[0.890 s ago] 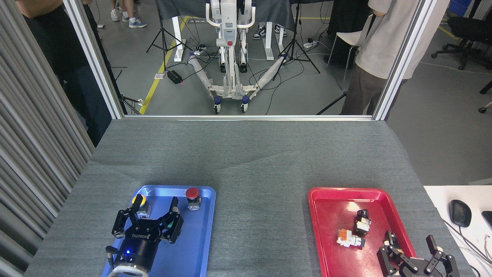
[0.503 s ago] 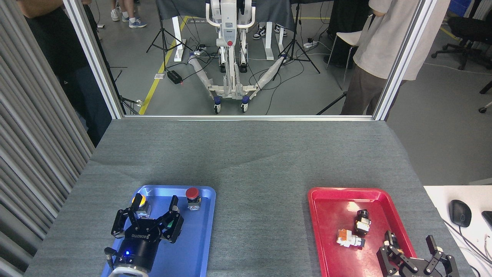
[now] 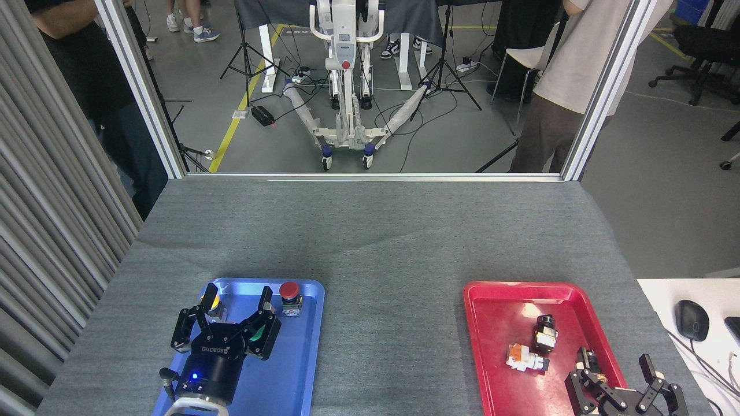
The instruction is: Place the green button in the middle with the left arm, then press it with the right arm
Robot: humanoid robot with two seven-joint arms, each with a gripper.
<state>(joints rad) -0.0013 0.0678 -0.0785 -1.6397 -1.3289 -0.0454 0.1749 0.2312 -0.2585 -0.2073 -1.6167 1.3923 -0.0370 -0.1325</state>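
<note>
Two black two-finger grippers are in view, both with fingers spread apart and holding nothing. The left gripper point(image 3: 237, 300), at the lower left of the frame, hangs over the blue plastic tray point(image 3: 300, 352); its left finger point(image 3: 209, 296) overlaps the yellow-capped push-button switch point(image 3: 213, 303) in the tray's upper left corner, though contact cannot be confirmed, and its right finger point(image 3: 266, 300) stands just left of the red-capped push-button switch point(image 3: 289, 297). The green button point(image 3: 258, 334) shows only as a small green patch just beneath the right finger linkage, inside the blue tray; its pointing direction and long axis cannot be determined because the gripper body covers most of it. The right gripper point(image 3: 615, 367), at the lower right corner, sits over the lower right edge of the red plastic tray point(image 3: 491, 323), fingers wide apart, clear of the black switch part point(image 3: 544, 332) and the white and orange switch part point(image 3: 525, 358) lying in that tray. The bare grey felt-like tabletop cloth point(image 3: 393, 300) between the two trays carries nothing. Compared with the frame 0.5 s earlier, the left gripper has shifted slightly toward the upper right of the tray, its fingertips now higher in the frame and closer to the red-capped switch. The right gripper is nearly unchanged, sitting marginally lower.
</note>
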